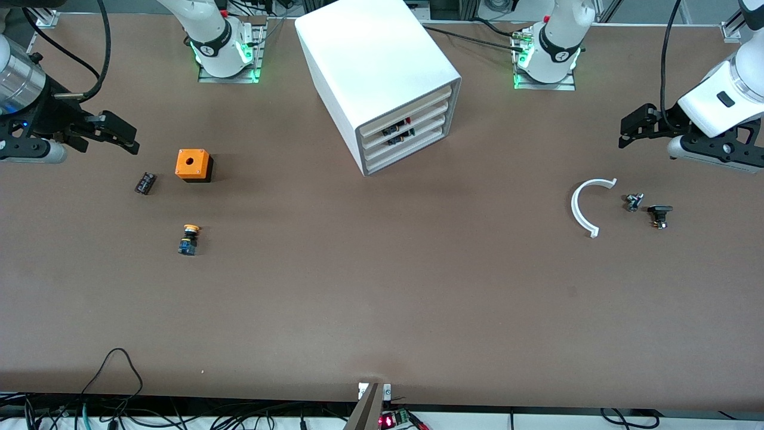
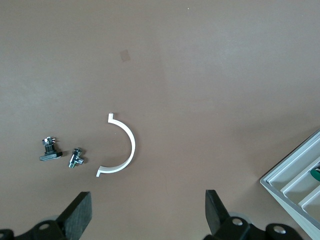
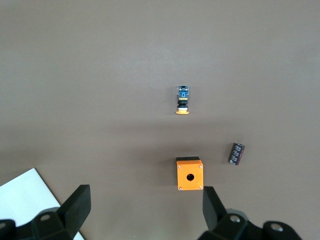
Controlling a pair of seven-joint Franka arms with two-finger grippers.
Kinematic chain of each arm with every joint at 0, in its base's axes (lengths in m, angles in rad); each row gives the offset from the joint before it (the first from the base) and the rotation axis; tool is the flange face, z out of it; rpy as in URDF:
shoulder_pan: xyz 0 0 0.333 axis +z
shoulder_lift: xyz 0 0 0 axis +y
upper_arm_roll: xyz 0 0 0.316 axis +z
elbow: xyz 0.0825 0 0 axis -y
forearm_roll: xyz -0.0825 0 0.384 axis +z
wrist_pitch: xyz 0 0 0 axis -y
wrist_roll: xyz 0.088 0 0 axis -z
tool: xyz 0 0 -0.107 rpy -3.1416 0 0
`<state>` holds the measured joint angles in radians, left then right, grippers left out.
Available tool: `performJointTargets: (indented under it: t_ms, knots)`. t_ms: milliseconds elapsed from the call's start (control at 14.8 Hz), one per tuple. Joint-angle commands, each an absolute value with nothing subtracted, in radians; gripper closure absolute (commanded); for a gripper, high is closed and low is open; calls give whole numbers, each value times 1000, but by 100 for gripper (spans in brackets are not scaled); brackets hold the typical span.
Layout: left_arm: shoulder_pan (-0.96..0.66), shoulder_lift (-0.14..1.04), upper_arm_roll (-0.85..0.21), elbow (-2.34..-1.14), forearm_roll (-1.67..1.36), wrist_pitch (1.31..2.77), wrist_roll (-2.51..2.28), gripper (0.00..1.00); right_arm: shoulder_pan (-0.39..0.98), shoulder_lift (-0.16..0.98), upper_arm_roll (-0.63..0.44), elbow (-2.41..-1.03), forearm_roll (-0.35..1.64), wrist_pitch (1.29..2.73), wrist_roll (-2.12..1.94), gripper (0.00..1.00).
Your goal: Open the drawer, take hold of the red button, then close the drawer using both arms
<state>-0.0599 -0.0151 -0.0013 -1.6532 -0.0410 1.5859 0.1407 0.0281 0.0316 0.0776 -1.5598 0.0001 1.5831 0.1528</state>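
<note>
The white four-drawer cabinet [image 1: 382,77] stands at the middle of the table, between the two arm bases. The drawer [image 1: 430,113], second from the top, is shut like the three others. Small dark parts with a touch of red show through the slots, but the red-capped button is not plainly seen. My left gripper [image 1: 632,128] hangs open and empty over the left arm's end of the table; its wrist view [image 2: 147,215] shows a cabinet corner [image 2: 300,185]. My right gripper [image 1: 116,134] hangs open and empty over the right arm's end, as its wrist view [image 3: 145,210] shows.
A button with a yellow-orange cap [image 1: 189,239] [image 3: 183,100], an orange box with a hole [image 1: 193,165] [image 3: 189,174] and a small black part [image 1: 145,183] lie under the right gripper. A white half ring [image 1: 582,206] [image 2: 125,150] and two small metal pieces [image 1: 634,202] [image 1: 659,215] lie under the left gripper.
</note>
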Motion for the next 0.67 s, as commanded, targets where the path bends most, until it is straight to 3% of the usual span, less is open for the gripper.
performJointTargets:
  t_ms: [0,606]
  knots:
    - [-67,-12,2,-1634,-25,1565,143,0,21,26,87,-1566,-18,1578,169,1]
    - [-67,-12,3,-1634,-26,1560,132,0,20,60,87,-1581,-11,1566,161,1]
